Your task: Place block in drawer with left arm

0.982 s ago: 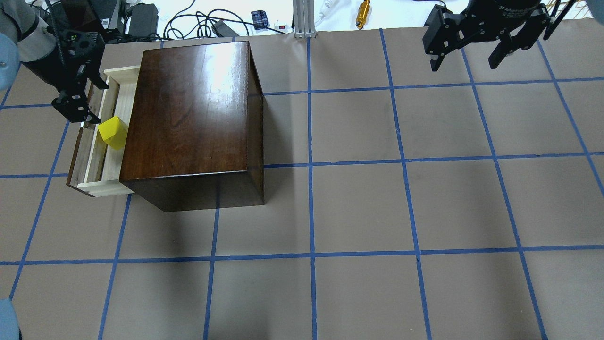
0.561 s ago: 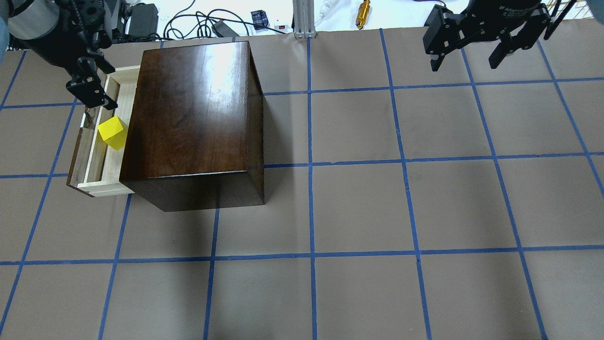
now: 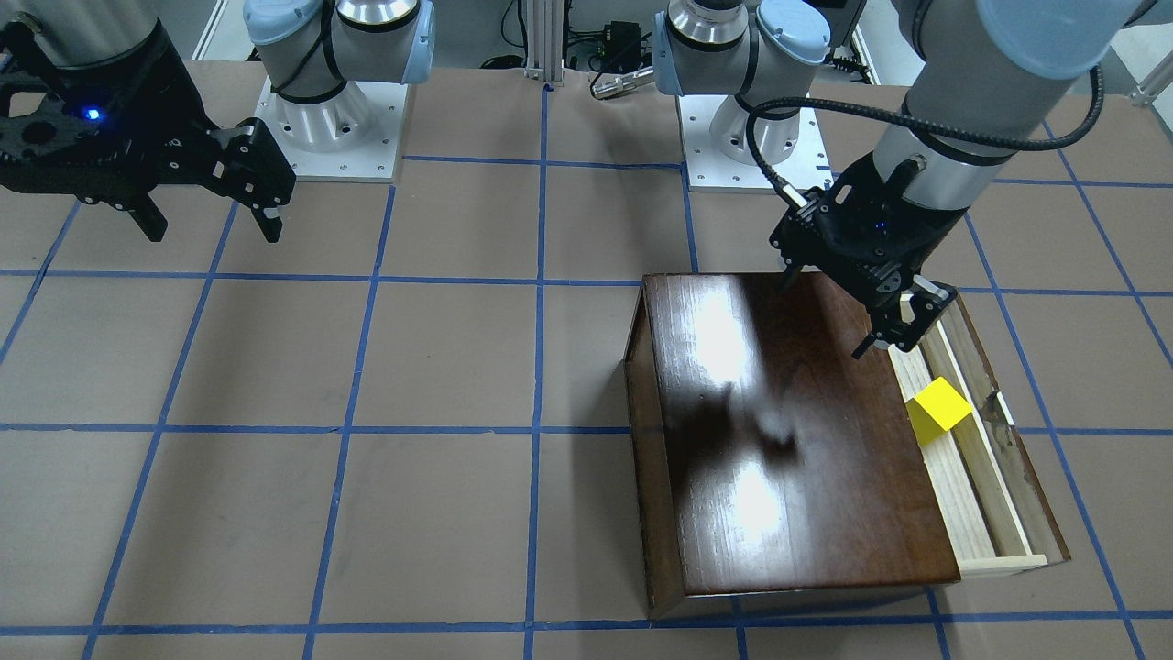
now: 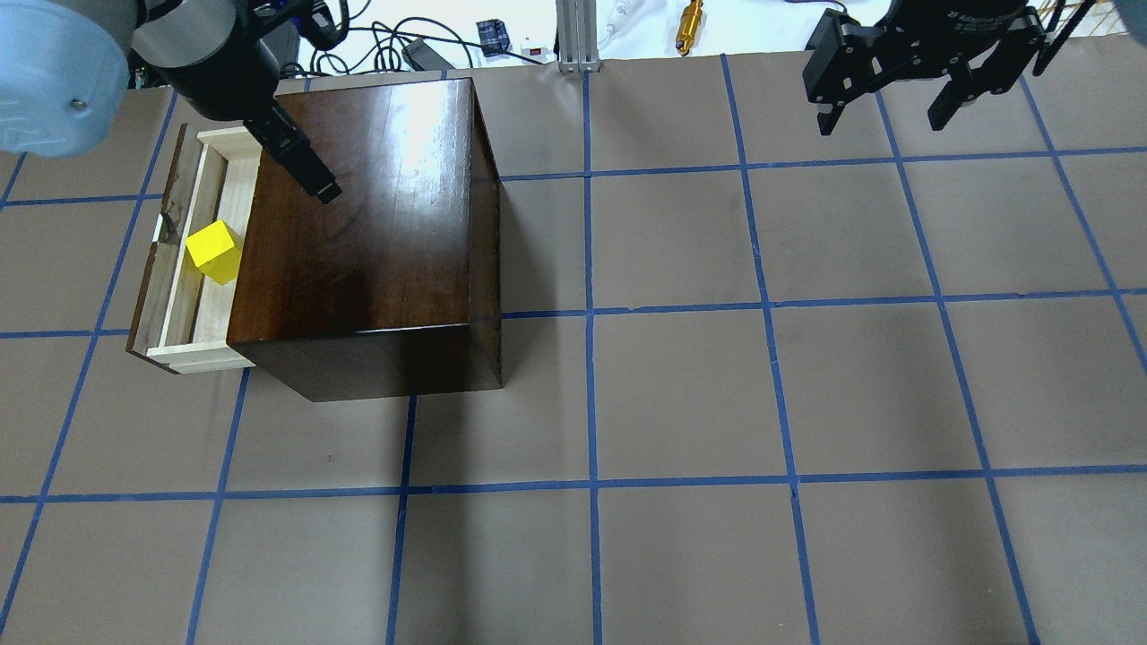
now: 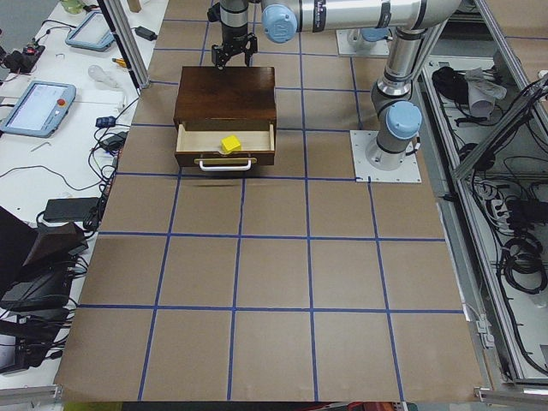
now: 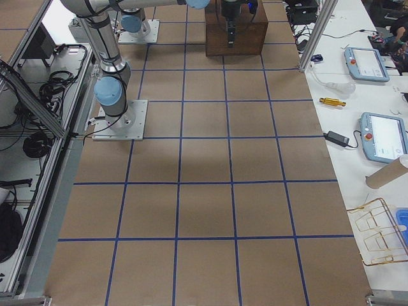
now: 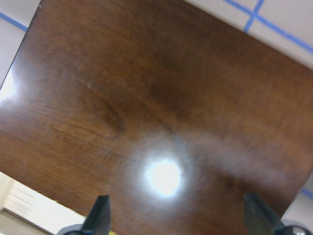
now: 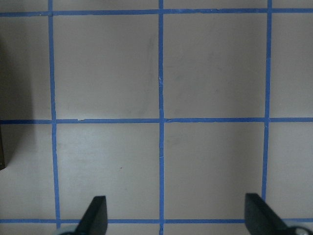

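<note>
The yellow block (image 4: 213, 253) lies loose in the open drawer (image 4: 213, 309) of the dark-brown box (image 4: 367, 215). It also shows in the front view (image 3: 937, 409) and the left side view (image 5: 230, 143). My left gripper (image 3: 825, 316) hangs open and empty over the box top, near the edge above the drawer, apart from the block. One of its fingers (image 4: 309, 170) shows from overhead. Its wrist view shows mostly the glossy box top (image 7: 161, 98) between spread fingertips. My right gripper (image 4: 883, 121) is open and empty over bare table at the far right.
Cables, a brass-coloured part (image 4: 690, 27) and an aluminium post (image 4: 573, 36) lie beyond the table's edge. The two arm bases (image 3: 330, 119) (image 3: 751, 128) stand at the robot's side. Blue tape lines grid the brown table.
My left gripper has moved from beside the drawer's front panel across to above the box top. The block has stayed in the drawer. The right arm has not moved.
</note>
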